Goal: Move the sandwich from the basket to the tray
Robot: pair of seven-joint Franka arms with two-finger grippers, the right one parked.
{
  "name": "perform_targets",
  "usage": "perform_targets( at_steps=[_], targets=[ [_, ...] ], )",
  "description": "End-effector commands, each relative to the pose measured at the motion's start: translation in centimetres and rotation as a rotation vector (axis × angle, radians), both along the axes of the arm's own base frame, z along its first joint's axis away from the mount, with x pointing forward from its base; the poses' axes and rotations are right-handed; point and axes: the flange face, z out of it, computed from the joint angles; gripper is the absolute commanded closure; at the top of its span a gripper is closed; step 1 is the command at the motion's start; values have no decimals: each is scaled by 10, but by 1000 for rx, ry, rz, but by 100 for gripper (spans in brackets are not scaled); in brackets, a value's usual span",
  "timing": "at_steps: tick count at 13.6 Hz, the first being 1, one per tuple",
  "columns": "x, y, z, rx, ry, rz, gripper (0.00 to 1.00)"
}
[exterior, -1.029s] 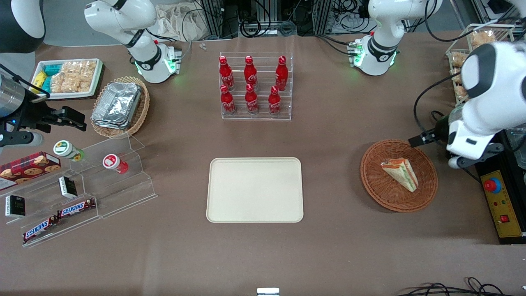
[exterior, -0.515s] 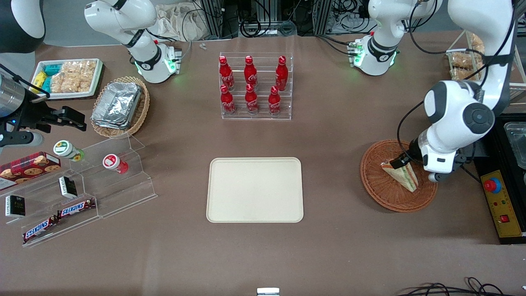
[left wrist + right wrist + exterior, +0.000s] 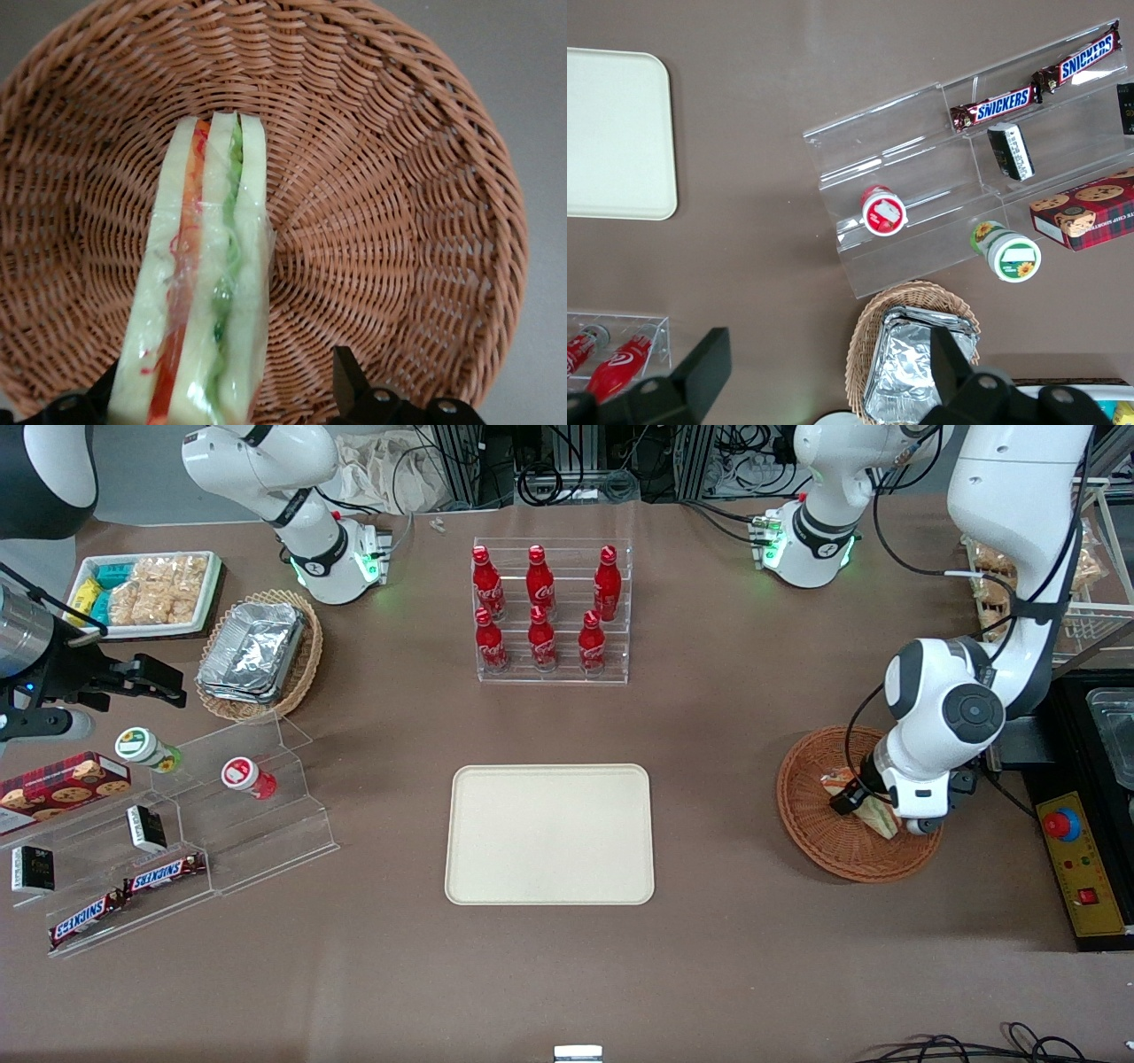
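The sandwich (image 3: 205, 292) is a wrapped white-bread wedge with red, orange and green layers. It lies in the reddish-brown wicker basket (image 3: 819, 846), toward the working arm's end of the table. My gripper (image 3: 864, 808) is low over the basket and hides part of the sandwich (image 3: 879, 820). In the left wrist view the gripper (image 3: 221, 394) is open and straddles the sandwich. One fingertip (image 3: 347, 381) stands apart from the bread over the basket weave (image 3: 399, 221); the other is close against it. The cream tray (image 3: 549, 834) lies bare at mid-table and also shows in the right wrist view (image 3: 616, 133).
A clear rack of red bottles (image 3: 551, 611) stands farther from the front camera than the tray. A yellow control box (image 3: 1085, 864) sits beside the basket. A tan basket of foil containers (image 3: 257, 654), a white snack tray (image 3: 146, 593) and an acrylic snack stand (image 3: 177, 824) lie toward the parked arm's end.
The working arm has swung in over the basket and come down. The gripper went from beside the basket's rim to straddling the sandwich. The sandwich has not moved.
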Motion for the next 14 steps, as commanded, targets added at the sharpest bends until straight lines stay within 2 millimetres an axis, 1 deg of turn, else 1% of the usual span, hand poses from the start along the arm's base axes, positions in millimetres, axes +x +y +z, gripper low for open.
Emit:
perform_targets(
  at_steps=[1, 3, 4, 5, 6, 7, 8, 9, 10, 11, 12, 13, 14],
  targets=[
    [7, 12, 2, 19, -25, 26, 62],
    [8, 14, 2, 18, -39, 26, 84],
    [9, 26, 4, 19, -41, 42, 94],
    [9, 28, 11, 26, -48, 35, 100],
    [10, 29, 24, 29, -63, 37, 100],
    [12, 28, 44, 34, -69, 37, 100],
    [20, 21, 70, 39, -64, 27, 100],
    [30, 6, 95, 40, -40, 14, 100],
    [38, -29, 123, 33, -18, -31, 100],
    [42, -61, 141, 21, -11, -71, 100],
    [40, -97, 152, 2, -24, -135, 100],
    [35, -131, 155, -15, -33, -196, 100],
    [30, -170, 152, -40, -30, -278, 100]
  ],
)
